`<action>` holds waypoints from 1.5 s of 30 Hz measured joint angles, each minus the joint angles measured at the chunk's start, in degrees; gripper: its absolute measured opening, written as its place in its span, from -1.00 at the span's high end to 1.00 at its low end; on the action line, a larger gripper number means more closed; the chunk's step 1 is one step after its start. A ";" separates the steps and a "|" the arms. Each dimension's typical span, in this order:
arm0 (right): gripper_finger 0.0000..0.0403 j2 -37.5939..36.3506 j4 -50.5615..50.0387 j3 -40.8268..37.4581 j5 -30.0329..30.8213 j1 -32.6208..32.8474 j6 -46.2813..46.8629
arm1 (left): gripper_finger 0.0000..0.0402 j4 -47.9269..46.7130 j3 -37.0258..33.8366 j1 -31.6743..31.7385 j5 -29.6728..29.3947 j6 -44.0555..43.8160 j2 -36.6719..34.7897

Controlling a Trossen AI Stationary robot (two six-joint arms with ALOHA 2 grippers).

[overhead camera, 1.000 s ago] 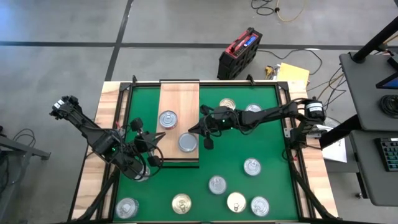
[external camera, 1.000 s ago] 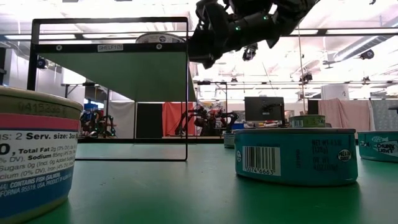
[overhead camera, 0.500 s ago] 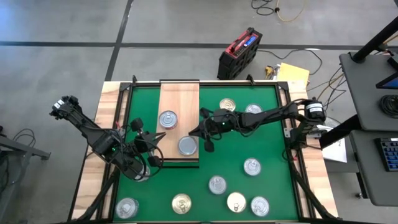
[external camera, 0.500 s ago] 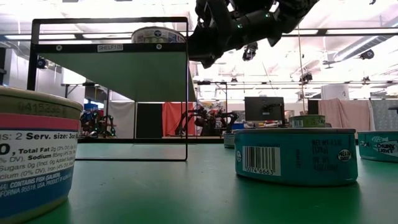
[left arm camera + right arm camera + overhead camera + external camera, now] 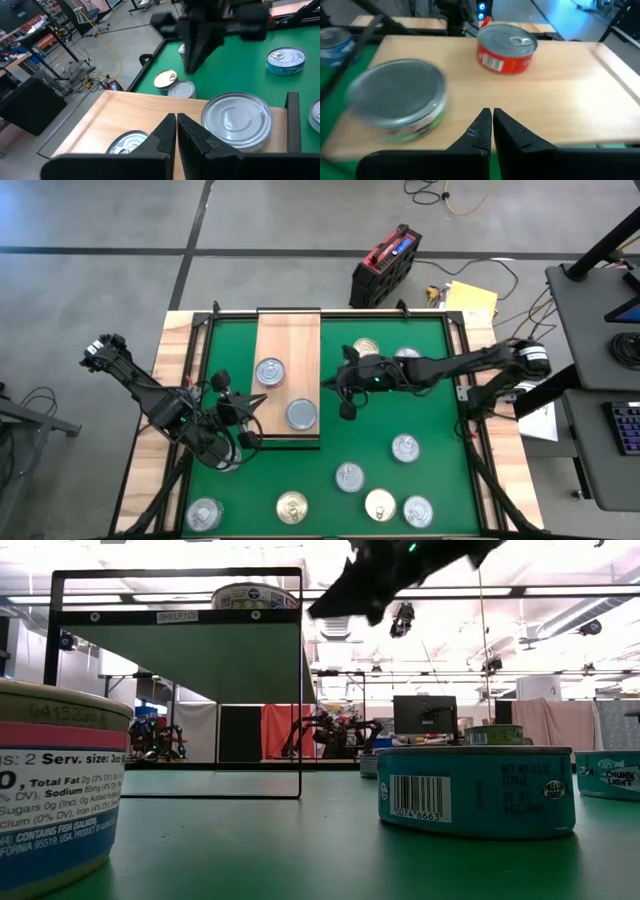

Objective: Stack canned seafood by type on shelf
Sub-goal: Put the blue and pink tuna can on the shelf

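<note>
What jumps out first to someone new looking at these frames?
The wooden shelf at the mat's far side, carrying two tins: a red-labelled tin and a green-labelled tin nearer the front edge. The right gripper hangs just off the shelf's right edge, fingers shut and holding nothing, while the left gripper waits at its left edge. Loose tins dot the green mat, mostly along the near side.

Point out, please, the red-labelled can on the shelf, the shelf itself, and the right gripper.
red-labelled can (image 5: 507,47): right wrist view, side label.
shelf (image 5: 290,336): high view, bare wood.
right gripper (image 5: 334,383): high view, between fingertips.
</note>
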 joint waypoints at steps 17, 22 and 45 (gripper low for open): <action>0.95 -9.43 -27.41 -0.09 1.50 12.72 20.21 | 1.00 4.84 -0.02 -0.11 1.78 -1.07 2.83; 0.95 -9.05 -35.19 -0.09 1.31 15.44 28.55 | 1.00 5.60 -0.02 -0.11 1.74 -0.91 5.43; 0.95 -9.02 -57.36 -0.11 0.74 27.01 60.99 | 1.00 6.72 -0.02 -0.11 1.70 -0.83 7.52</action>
